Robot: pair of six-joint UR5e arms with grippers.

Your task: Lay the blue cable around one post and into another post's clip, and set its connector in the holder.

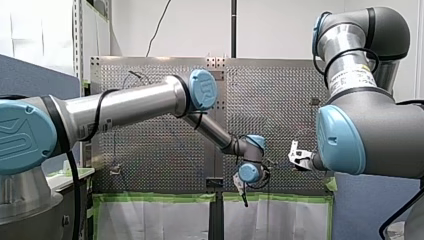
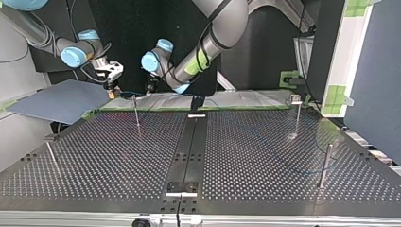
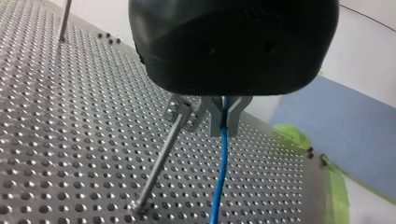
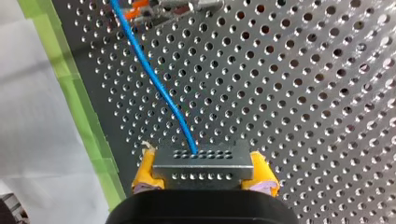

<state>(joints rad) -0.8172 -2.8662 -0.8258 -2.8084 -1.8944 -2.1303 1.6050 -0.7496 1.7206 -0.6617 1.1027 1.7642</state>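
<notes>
Right here at my right gripper (image 4: 204, 176): yellow pads (image 4: 145, 169) clamped on the grey metal connector (image 4: 203, 161), squeezing its two short ends. Good place to hold it, I'd say. The block looks rigid and takes pressure, which the wire doesn't.

The blue cable (image 4: 159, 88) leaves the connector's face and runs in a gentle bow out over the perforated table (image 4: 303, 93) to my other arm. That slight bow tells me it is thin, light and soft. It should drape, not push, so I reckon it has to be led under mild tension and never shoved.

Over to my left gripper (image 3: 225, 119): metal fingers pinched on the cable, which hangs loose below them. Smooth jacket on bare metal, so I judge it may slide through if I pull hard. That could be useful for feeding, but risky for placing. Taking it close to the post gives the most control.

Just beside those fingers stands a thin post (image 3: 161, 161) with a clip head (image 3: 180, 112). The cable passes beside it, not in it.

Further out in the top view: a second clip-topped post (image 2: 297, 116), a plain post (image 2: 324, 165) and another (image 2: 51, 153), all without cable except the plain one on the right, which it loops around. A dark bracket (image 2: 182, 187) at the far edge may be the holder, though I can't tell.
</notes>
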